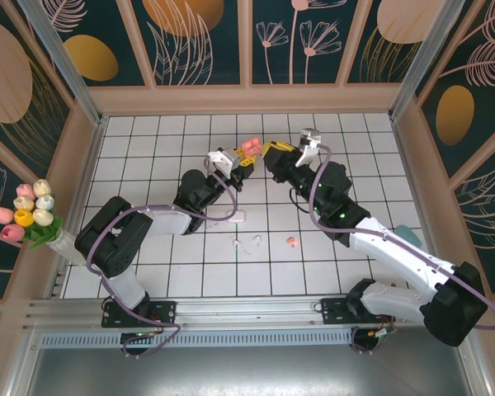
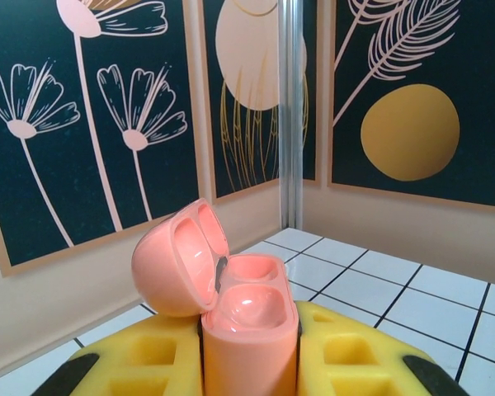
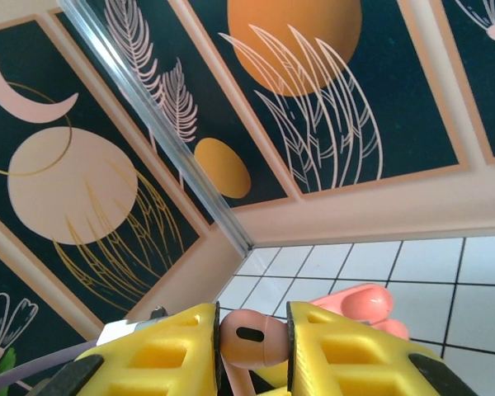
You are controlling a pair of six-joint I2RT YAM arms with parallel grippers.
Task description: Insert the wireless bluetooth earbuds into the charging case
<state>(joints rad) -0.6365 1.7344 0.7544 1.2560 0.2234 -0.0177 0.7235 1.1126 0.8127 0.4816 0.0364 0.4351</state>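
We find the left pincer (image 2: 249,367) clamped on the charging case (image 2: 246,318), its lid (image 2: 177,260) hinged open. The right pincer (image 3: 252,351) is clamped on one salmon-pink earbud (image 3: 249,345), just beside the case. A second pink earbud (image 1: 290,242) lies loose on the surface (image 1: 148,165), well apart from the case, toward the arm bases.

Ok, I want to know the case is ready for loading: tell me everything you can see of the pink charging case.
The charging case is salmon-pink, glossy plastic by its look, with rounded edges. Its hinged lid stands open, tipped back leftward in the left wrist view, and both earbud wells look empty. It stands upright, clamped between the yellow fingers of the left gripper, above the white tiled table.
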